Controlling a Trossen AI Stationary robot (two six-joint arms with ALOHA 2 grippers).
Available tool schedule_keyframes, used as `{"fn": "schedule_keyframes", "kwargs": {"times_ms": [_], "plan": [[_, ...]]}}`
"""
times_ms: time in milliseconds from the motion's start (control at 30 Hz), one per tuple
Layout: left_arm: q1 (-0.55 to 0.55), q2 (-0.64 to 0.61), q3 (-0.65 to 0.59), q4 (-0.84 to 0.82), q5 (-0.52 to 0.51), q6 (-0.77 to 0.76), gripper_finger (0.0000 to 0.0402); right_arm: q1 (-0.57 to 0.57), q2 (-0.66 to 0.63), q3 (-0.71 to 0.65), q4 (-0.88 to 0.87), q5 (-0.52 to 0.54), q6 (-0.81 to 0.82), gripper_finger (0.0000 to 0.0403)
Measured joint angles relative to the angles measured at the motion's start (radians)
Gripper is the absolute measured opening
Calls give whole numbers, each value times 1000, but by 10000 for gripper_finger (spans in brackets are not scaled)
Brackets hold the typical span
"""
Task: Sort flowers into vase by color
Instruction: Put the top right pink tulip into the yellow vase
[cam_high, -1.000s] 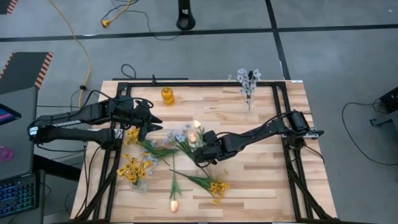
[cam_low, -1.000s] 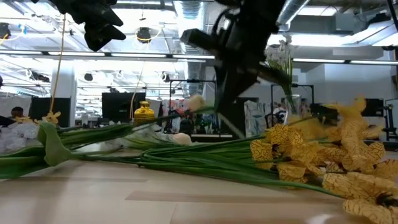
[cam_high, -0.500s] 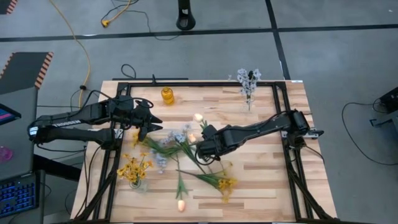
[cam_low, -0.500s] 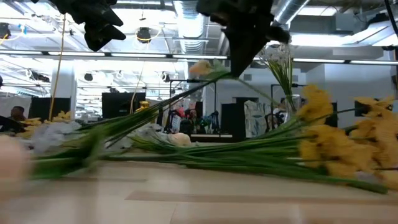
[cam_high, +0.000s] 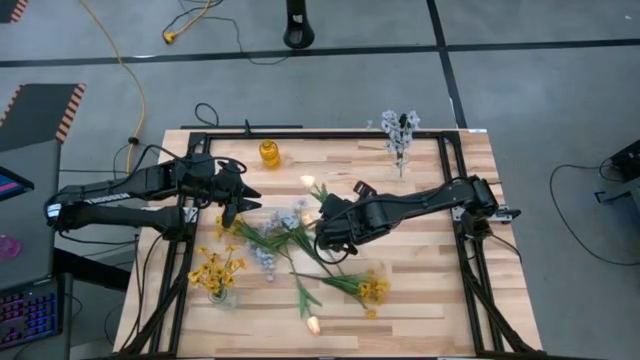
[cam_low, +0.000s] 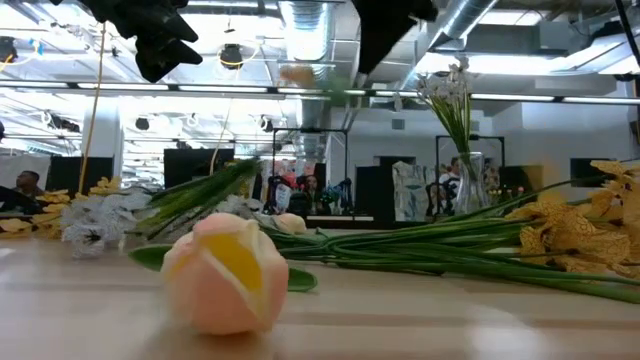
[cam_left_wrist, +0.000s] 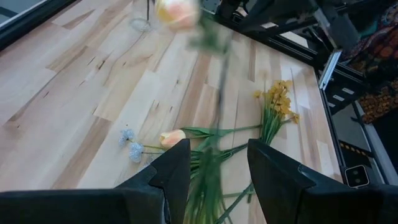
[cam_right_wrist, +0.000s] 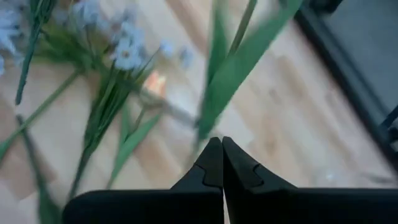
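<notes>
A peach-cream tulip-like bud on a green stem (cam_high: 308, 183) is held above the desk's middle by the right gripper (cam_high: 333, 237), jaws clamped on its stem. Releasing it onto the desk comes next. The left gripper (cam_high: 236, 196), jaws apart, waits near the left edge.

- The right gripper (cam_high: 331, 222) sits mid-counter (cam_high: 430, 290), above loose green stems, by a peach bud (cam_high: 307, 182).
- The left gripper (cam_high: 238, 199) hangs near the counter's left edge.
- 1 vase of yellow flowers (cam_high: 214, 272) stands front-left; 1 of pale blue-white sprays (cam_high: 400, 132) stands at the back.
- A loose yellow sprig (cam_high: 371, 290) and another peach bud (cam_high: 313, 323) lie in front.
</notes>
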Motion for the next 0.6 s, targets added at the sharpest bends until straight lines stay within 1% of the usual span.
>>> {"fn": "schedule_keyframes", "kwargs": {"times_ms": [200, 300, 367, 500, 600], "plan": [[0, 0, 0, 0, 0, 0, 146, -1, 0, 43, 0, 124, -99, 21], [0, 0, 0, 0, 0, -1, 146, -10, 0, 49, 0, 140, -102, 21], [0, 0, 0, 0, 0, 0, 146, -17, 0, 49, -1, 119, -92, 22], [0, 0, 0, 0, 0, 0, 146, -43, 2, 46, 1, 11, -51, 28], [0, 0, 0, 0, 0, -1, 146, -69, 7, 23, -1, -41, -9, 37]]}}
